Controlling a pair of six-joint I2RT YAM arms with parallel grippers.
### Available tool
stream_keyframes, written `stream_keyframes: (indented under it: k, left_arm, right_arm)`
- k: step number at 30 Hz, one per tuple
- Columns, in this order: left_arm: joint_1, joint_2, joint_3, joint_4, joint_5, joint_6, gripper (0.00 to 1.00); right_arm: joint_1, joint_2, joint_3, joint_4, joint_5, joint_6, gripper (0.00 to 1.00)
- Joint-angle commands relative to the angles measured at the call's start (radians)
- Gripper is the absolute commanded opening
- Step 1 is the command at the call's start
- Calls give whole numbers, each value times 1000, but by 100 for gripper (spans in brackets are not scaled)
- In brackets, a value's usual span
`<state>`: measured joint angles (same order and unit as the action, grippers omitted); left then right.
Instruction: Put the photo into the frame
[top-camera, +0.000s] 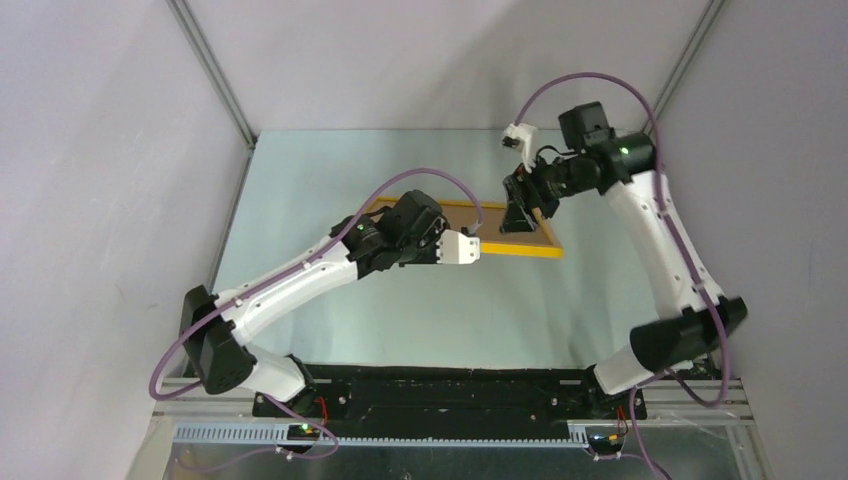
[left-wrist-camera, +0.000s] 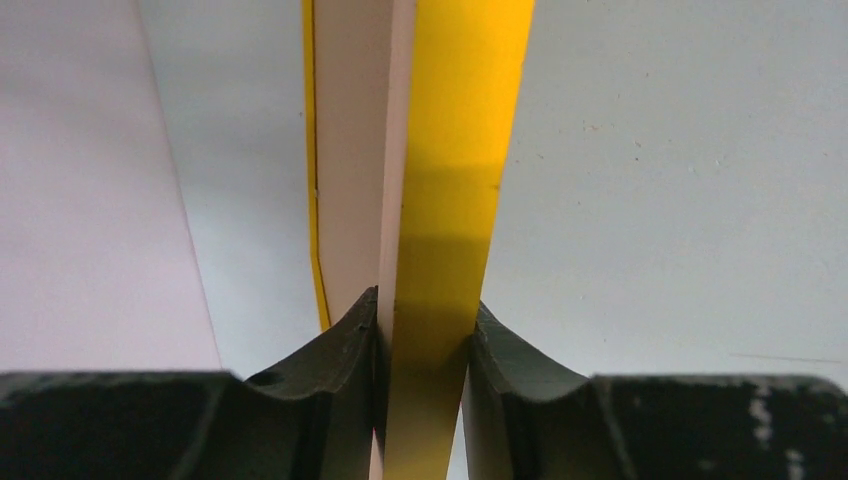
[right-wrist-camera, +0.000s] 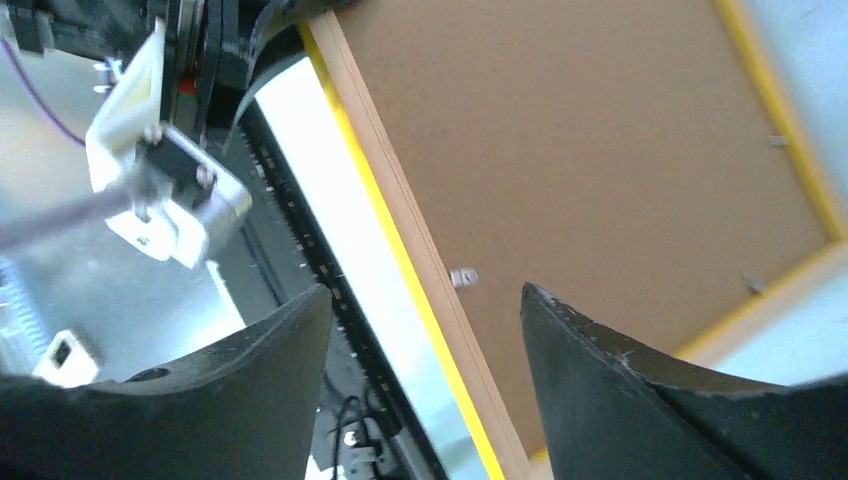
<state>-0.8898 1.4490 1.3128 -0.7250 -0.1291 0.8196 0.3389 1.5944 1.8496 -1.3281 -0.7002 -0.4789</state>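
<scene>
Table (top-camera: 400, 310): pale, with both arms reaching to its middle.

Frame (top-camera: 530, 248): yellow-orange, at centre of the top view. Long axis runs roughly 9 to 3 o'clock, the right end dipping toward 4. It is back-side up, and the brown backing board (right-wrist-camera: 600, 150) fills its opening. It is held up off the table.

Photo: not to be picked out in any view. It may sit under the backing board or out of sight; cannot tell.

Left gripper (left-wrist-camera: 425, 340): comes in from 8 o'clock and is clamped on the frame's near long rail, with both pads pressed to the yellow edge.

Right gripper (right-wrist-camera: 425, 300): comes in from 2 o'clock and hovers above the frame's right half. Jaws stand apart with nothing between them. From its own camera, the near rail crosses just beyond the fingertips and the board lies toward 1 o'clock.

Retaining tabs (right-wrist-camera: 462, 277): small metal clips along the inner rim.

Judgement: the left arm is steadying the frame, and the free right arm is nearer the board and tabs, so the next grip on the frame likely falls to it.
</scene>
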Motion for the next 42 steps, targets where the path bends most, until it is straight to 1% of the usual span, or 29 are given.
stream_keyframes:
  k: [1,2,5,8,10,13,15,16,20,23,26,28,37,40,42]
  left_arm:
    - [2,-118,54,-30,-11,-29,0]
    - [2,-131,58,-49,-9,-28,0]
    - [1,-153,92,-100,-4,-21,0]
    - [2,-176,124,-165,9,-11,0]
    - [2,-187,141,-197,25,-2,0]
    - [1,-207,163,-223,53,11,0]
    - [0,-212,179,-238,65,19,0]
    - [1,-212,185,-249,69,25,0]
    - [1,-193,224,-284,65,44,0]
    - [2,-173,240,-312,69,53,0]
    - [1,-165,267,-334,91,62,0]
    - [3,-162,286,-347,108,66,0]
    - [11,-138,360,-403,172,72,0]
    - [21,-133,368,-406,188,69,0]
    - [33,-130,368,-407,199,66,0]
  right_arm:
    - [4,-193,-77,140,101,36,76]
    - [15,-216,-91,151,114,34,80]
    - [60,-313,-137,175,200,12,84]
    - [142,-373,-155,170,276,-22,87]
    - [151,-385,-157,160,283,-38,91]
    - [204,-385,-152,147,312,-68,94]
    - [244,-370,-136,138,345,-87,95]
    - [262,-359,-127,135,386,-102,95]
    - [362,-327,-117,152,506,-143,95]
    - [440,-308,-118,171,586,-161,93]
    - [493,-293,-125,203,663,-177,91]
    - [514,-291,-132,218,686,-188,90]
    - [536,-323,-236,286,734,-209,86]
    - [525,-337,-258,291,717,-197,84]
    - [510,-344,-265,293,675,-189,82]
